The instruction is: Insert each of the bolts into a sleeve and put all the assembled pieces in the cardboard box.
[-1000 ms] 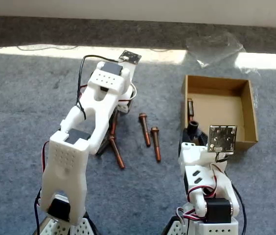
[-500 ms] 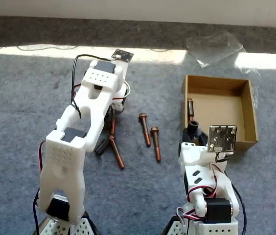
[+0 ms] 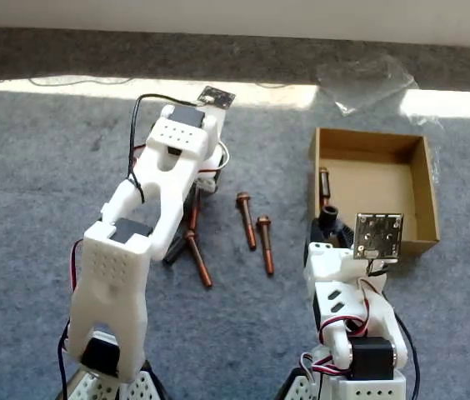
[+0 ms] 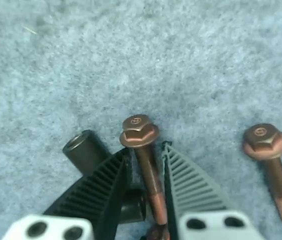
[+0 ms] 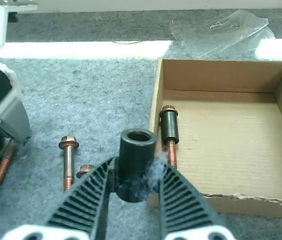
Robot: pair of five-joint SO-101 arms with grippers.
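Note:
My left gripper (image 4: 146, 148) is open by a narrow gap, with its fingers straddling the shaft of a copper bolt (image 4: 140, 132) that lies on the grey carpet. Two black sleeves (image 4: 83, 149) lie just beside that bolt. In the high view the left arm (image 3: 168, 179) covers this spot. My right gripper (image 5: 138, 167) is shut on an upright black sleeve (image 5: 137, 150), also seen as the sleeve (image 3: 329, 218) by the near left corner of the cardboard box (image 3: 314, 162). One bolt with a sleeve on it (image 3: 324, 185) lies inside the box along its left wall.
Three loose bolts (image 3: 246, 221), (image 3: 265, 244), (image 3: 197, 260) lie on the carpet between the arms. A clear plastic bag (image 3: 368, 79) lies behind the box. The carpet left of the left arm is open.
The left arm swung a little left and back, then returned to nearly where it was a second ago. The right arm and its sleeve have not moved.

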